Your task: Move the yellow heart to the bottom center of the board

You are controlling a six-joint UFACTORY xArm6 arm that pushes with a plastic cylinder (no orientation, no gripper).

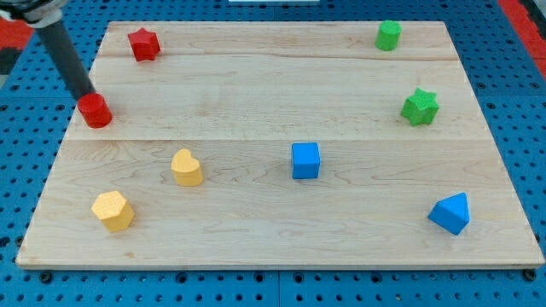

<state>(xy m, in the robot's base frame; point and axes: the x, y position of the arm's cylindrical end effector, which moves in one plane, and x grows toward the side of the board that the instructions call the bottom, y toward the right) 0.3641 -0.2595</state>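
Wooden board (256,94) on blue pegboard: my tip (86,95) sits at the far left, touching the red cylinder (95,112). No jaws on me, just a rod. Yellow heart (187,167) lies left of centre, well apart from my tip, blue cube (305,160) to its right.

A lab or robotics test bench, by the look: pale wooden board (281,102) laid as a work surface on blue perforated pegboard (512,94), red matting (525,13) at the far corners, small coloured blocks scattered about.
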